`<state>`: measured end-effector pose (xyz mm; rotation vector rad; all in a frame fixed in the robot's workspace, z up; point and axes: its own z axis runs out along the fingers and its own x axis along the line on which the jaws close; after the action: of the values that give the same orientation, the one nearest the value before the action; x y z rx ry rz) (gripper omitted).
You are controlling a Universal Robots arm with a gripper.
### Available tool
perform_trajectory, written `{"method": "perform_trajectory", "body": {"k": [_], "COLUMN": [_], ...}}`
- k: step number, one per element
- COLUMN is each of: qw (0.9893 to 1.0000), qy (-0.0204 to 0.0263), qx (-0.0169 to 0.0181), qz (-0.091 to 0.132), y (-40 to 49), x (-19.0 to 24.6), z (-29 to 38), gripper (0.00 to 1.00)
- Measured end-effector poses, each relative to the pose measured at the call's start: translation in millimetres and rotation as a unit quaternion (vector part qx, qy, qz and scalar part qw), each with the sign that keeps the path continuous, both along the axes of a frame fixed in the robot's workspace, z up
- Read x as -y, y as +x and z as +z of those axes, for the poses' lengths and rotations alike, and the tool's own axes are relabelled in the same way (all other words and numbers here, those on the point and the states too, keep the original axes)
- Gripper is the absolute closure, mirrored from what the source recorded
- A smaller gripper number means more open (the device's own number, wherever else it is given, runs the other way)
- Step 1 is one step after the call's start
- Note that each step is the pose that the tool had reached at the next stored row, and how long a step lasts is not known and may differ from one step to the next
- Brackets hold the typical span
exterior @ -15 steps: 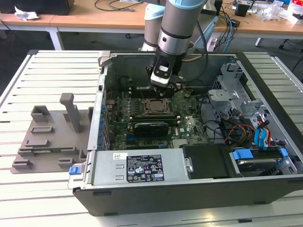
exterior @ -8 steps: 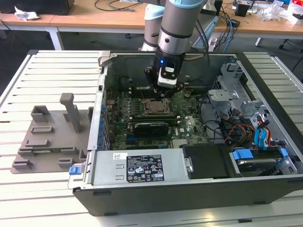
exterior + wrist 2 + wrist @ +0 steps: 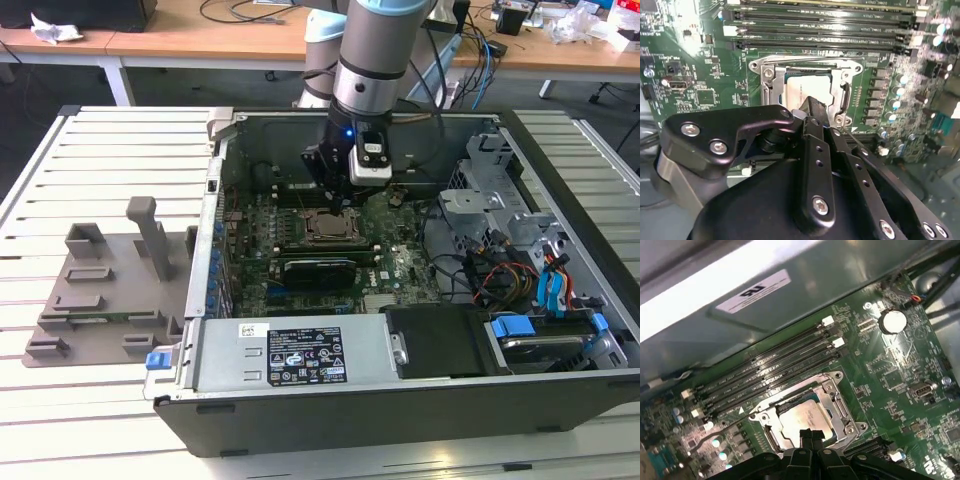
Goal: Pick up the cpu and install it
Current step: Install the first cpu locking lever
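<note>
Now the gripper point(image 3: 807, 436) hovers over the cpu point(image 3: 801, 419) – seated in socket point(image 3: 837, 405)

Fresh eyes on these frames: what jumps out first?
The open computer case on the slatted table, with the arm reaching down into it. The gripper hangs just above the socket frame in the middle of the green motherboard. In both wrist views the silver-topped cpu lies inside that frame, beside the memory slots.
</note>
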<state>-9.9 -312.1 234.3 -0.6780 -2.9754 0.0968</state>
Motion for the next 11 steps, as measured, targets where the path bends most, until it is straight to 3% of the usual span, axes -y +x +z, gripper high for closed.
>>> {"method": "perform_trajectory", "body": {"k": [5,10,11], "qw": [0.9992,0.9966,0.9953], "qy": [0.0000,0.0000,0.0000], "qx": [0.0000,0.0000,0.0000], "qz": [0.039,0.082,0.097], "y": [0.0,0.0,0.0], "x": [0.0,0.0,0.0], "z": [0.0,0.0,0.0], "gripper": [0.89,0.89,0.89]}}
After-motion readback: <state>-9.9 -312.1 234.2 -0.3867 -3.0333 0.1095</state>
